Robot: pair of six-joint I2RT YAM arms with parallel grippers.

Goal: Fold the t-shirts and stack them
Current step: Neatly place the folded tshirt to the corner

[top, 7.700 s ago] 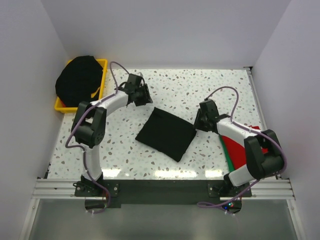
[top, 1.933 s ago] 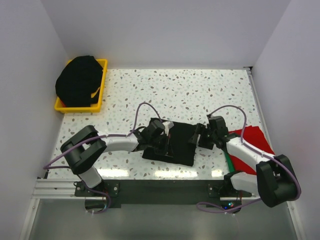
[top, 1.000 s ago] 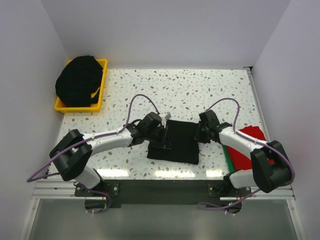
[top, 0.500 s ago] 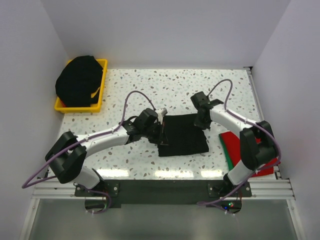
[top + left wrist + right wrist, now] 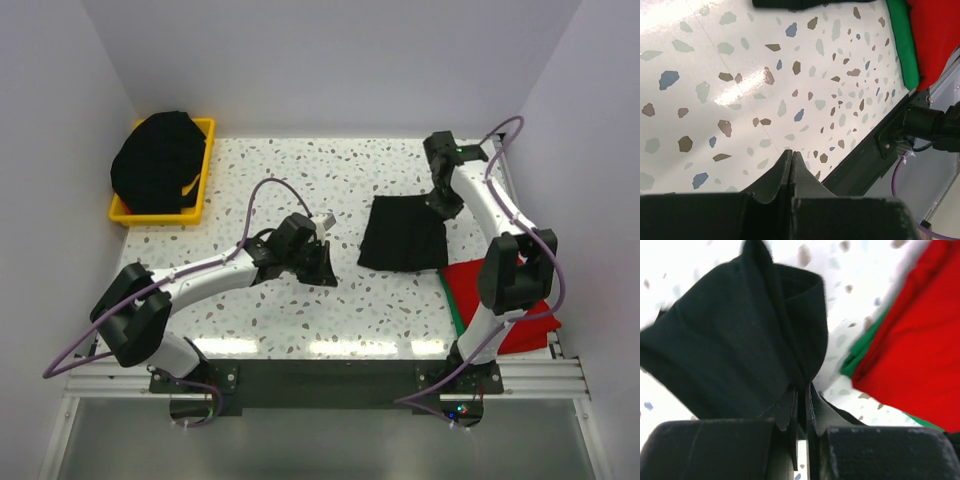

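Observation:
A folded black t-shirt (image 5: 403, 233) hangs partly lifted over the right half of the table, with my right gripper (image 5: 441, 203) shut on its far right corner. In the right wrist view the black cloth (image 5: 735, 345) is pinched between the fingers of my right gripper (image 5: 801, 395). A folded red t-shirt (image 5: 495, 295) lies at the near right on a green cloth (image 5: 449, 299); the red t-shirt (image 5: 910, 345) also appears in the right wrist view. My left gripper (image 5: 322, 266) is shut and empty over bare table left of the black t-shirt, and in its wrist view my left gripper (image 5: 791, 154) has its jaws pressed together.
A yellow bin (image 5: 204, 170) at the far left corner holds a heap of black t-shirts (image 5: 158, 162). White walls stand on three sides. A black rail (image 5: 330, 380) runs along the table's near edge. The red and green stack (image 5: 920, 35) lies close to the right wall.
My right gripper has pulled the black t-shirt away from the left gripper, toward the far right. The left gripper has moved to near the middle and let go of the cloth.

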